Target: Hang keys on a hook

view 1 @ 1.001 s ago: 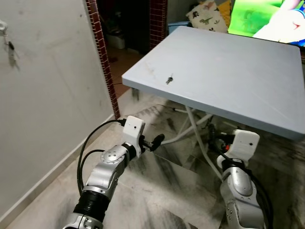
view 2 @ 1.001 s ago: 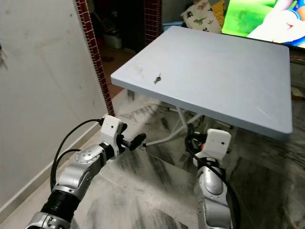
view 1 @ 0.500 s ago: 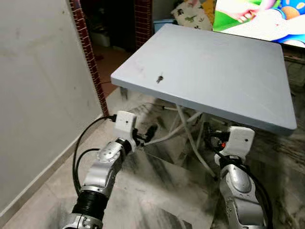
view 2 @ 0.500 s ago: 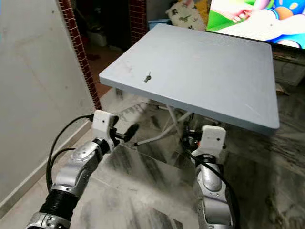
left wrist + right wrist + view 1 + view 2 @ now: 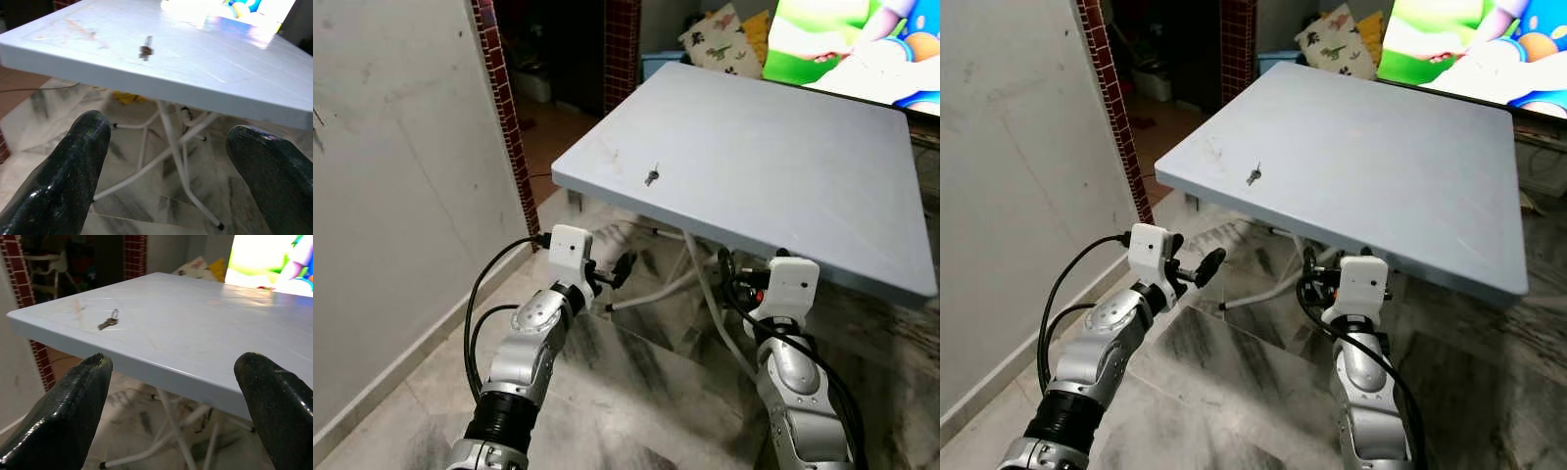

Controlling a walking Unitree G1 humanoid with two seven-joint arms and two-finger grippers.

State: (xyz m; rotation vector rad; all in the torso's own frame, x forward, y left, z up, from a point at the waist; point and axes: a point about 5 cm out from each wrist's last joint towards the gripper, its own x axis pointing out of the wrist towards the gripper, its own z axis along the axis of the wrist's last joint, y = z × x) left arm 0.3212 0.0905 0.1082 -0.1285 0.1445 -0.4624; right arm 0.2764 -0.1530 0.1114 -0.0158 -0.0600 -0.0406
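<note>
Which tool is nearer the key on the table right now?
Left, though only slightly. The left tool sits in front of the table edge, just higher than the table top. The right tool is also in front of the table edge, further to the robot's right.

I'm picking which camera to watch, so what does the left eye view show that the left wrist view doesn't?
Left eye alone: the white wall, the brick pillar, and the left tool seen from outside, in front of the grey table. Left wrist alone: a close look at its two fingers, spread apart. Both: the key lying on the table, marble floor beneath.
</note>
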